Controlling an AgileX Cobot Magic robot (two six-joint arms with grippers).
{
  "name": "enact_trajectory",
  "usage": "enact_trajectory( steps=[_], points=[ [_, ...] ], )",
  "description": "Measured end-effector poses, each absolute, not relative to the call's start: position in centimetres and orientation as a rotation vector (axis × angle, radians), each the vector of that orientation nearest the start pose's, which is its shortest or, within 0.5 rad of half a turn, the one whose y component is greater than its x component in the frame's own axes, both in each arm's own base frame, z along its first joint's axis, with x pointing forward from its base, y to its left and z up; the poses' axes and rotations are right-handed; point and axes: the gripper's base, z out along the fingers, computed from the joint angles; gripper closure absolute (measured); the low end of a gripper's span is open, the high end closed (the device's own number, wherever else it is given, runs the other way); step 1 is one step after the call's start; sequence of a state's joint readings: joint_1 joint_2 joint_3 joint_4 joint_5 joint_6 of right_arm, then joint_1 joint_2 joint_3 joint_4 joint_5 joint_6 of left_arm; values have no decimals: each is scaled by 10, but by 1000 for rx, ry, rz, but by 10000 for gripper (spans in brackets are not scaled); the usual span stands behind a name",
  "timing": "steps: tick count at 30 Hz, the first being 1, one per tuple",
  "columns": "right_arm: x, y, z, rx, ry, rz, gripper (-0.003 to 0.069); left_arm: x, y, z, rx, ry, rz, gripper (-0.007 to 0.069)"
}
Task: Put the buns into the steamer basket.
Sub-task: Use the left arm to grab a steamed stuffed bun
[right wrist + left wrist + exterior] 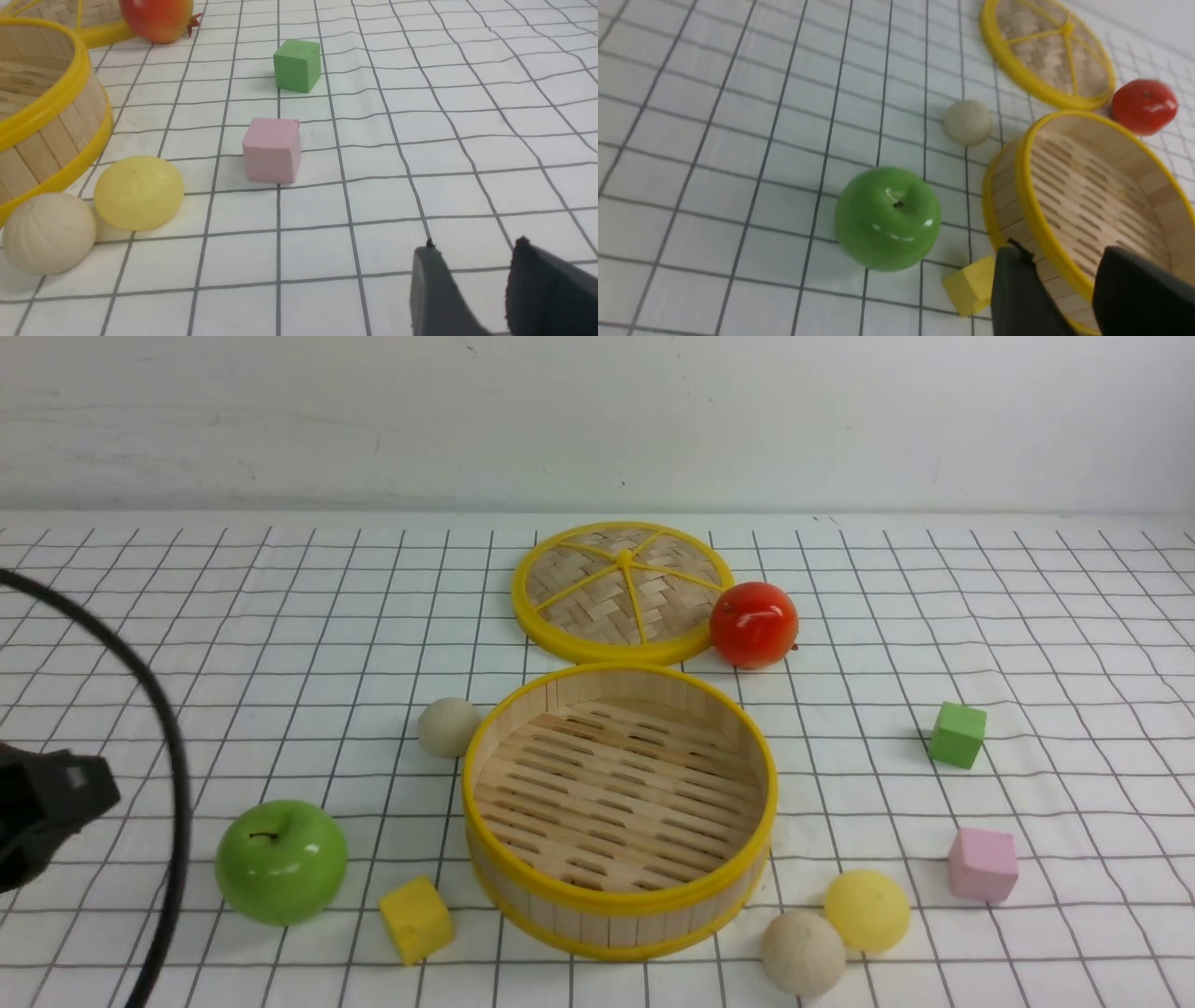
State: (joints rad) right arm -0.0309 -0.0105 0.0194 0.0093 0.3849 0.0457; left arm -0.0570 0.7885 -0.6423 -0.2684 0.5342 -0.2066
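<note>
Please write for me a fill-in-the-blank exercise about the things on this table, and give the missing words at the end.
1. Of the three buns, ____ lie inside the steamer basket.
2. The cube nearest the green apple is coloured ____.
3. The fruit next to the woven lid is ____.
4. The pink cube lies nearer the robot than the ____ cube.

Missing words: none; yellow; red; green.
</note>
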Motion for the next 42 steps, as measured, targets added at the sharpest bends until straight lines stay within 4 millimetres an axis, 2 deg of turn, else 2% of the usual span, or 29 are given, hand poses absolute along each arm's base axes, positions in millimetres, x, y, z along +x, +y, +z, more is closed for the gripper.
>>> enact_trajectory(
  steps=[1, 2, 3, 4, 5, 8, 10, 14, 15, 16, 18, 20, 21, 24, 25, 26, 31, 42],
  points=[
    [52, -1, 173, 78, 1876, 19, 420, 155, -21, 309, -334, 2146, -433, 386],
    [52, -1, 173, 78, 1876, 19, 420, 174, -23, 300, -360, 2230, -440, 386],
    [52, -1, 173, 78, 1876, 19, 420, 173, -23, 300, -360, 2232, -440, 386],
    [52, -1, 173, 78, 1876, 19, 420, 189, -26, 294, -366, 2312, -452, 386],
    [52, -1, 173, 78, 1876, 19, 420, 193, -27, 292, -365, 2332, -455, 386],
    [52, -1, 173, 78, 1876, 19, 420, 232, -36, 289, -300, 2471, -495, 386],
    [52, -1, 173, 78, 1876, 19, 420, 252, -39, 291, -257, 2520, -509, 386],
    [52, -1, 173, 78, 1876, 19, 420, 306, -57, 293, -141, 2587, -494, 386],
    [52, -1, 173, 78, 1876, 19, 420, 308, -57, 290, -143, 2598, -489, 386],
    [52, -1, 173, 78, 1876, 19, 420, 333, -71, 288, -89, 2613, -448, 386],
    [52, -1, 173, 78, 1876, 19, 420, 357, -85, 277, -71, 2646, -397, 386],
    [52, -1, 173, 78, 1876, 19, 420, 370, -94, 275, -63, 2648, -361, 386],
    [52, -1, 173, 77, 1876, 19, 420, 389, -106, 262, -72, 2672, -305, 386],
    [52, -1, 173, 77, 1876, 19, 420, 416, -122, 249, -83, 2679, -231, 386],
    [52, -1, 173, 77, 1876, 19, 420, 419, -124, 245, -93, 2688, -226, 386],
    [52, -1, 173, 77, 1876, 19, 420, 432, -131, 236, -104, 2692, -209, 386],
    [52, -1, 173, 77, 1876, 19, 420, 457, -143, 213, -124, 2708, -194, 386],
    [52, -1, 173, 77, 1876, 19, 420, 465, -144, 191, -125, 2740, -158, 396]
  ],
)
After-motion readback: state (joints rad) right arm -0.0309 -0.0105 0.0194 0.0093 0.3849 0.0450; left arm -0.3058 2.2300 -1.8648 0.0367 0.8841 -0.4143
